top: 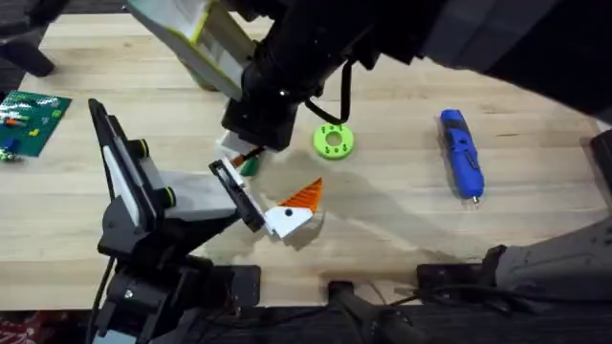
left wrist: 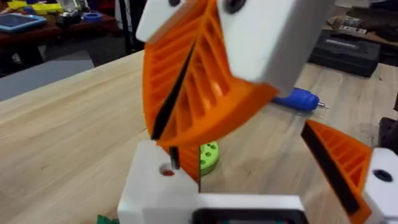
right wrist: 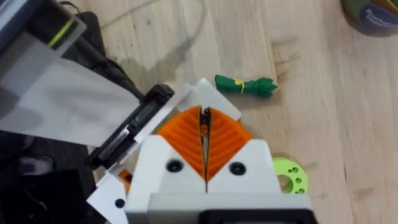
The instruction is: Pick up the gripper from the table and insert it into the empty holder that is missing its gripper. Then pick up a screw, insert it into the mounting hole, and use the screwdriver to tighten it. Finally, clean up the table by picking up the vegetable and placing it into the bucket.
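— Where do we see the gripper (top: 290, 216)?

— Off the table (top: 402, 239), at the left arm's holder (top: 239, 198), beneath the right gripper's tips. We cannot tell whether it is seated in the bracket or only lying against it.

— And the right gripper (right wrist: 204, 124)?

— Its orange pads are pressed together on the screw (right wrist: 204, 114), of which we make out only a thin dark sliver at the tips. From overhead that arm is a large dark blur that covers much of the table's far side.

— The left gripper (left wrist: 242, 149)?

— Its fingers (left wrist: 155, 186) stand well apart and grip nothing. The near one is cut off by the frame's edge, and the right gripper hangs over the far one.

— The vegetable (right wrist: 245, 86)?

— It lies on the wood just beyond the right gripper. From overhead we get only a green scrap of it under the dark arm.

— The rest?

— The screwdriver (top: 461, 153) lies well apart to the right, tip toward us. A lime-green disc (top: 333, 141) sits between it and the grippers. The bucket (right wrist: 373, 15) shows as a cut-off piece of rim and wall.
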You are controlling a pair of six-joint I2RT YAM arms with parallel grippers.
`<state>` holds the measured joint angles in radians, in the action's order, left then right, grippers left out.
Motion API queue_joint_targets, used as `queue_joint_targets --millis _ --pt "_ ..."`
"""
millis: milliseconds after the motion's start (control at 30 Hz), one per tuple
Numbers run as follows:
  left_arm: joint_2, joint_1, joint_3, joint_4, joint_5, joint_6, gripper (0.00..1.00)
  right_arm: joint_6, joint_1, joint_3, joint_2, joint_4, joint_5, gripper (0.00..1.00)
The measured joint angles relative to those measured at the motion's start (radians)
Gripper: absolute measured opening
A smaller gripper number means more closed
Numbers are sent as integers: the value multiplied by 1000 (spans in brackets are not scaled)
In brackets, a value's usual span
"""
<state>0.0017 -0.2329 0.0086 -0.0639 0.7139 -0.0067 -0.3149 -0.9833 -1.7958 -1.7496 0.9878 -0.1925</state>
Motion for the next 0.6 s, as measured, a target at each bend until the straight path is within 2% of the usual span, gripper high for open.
queue_joint_targets --millis 600 --pt "0 0 0 0 0 0 986 -8 0 6 0 -11 0 8"
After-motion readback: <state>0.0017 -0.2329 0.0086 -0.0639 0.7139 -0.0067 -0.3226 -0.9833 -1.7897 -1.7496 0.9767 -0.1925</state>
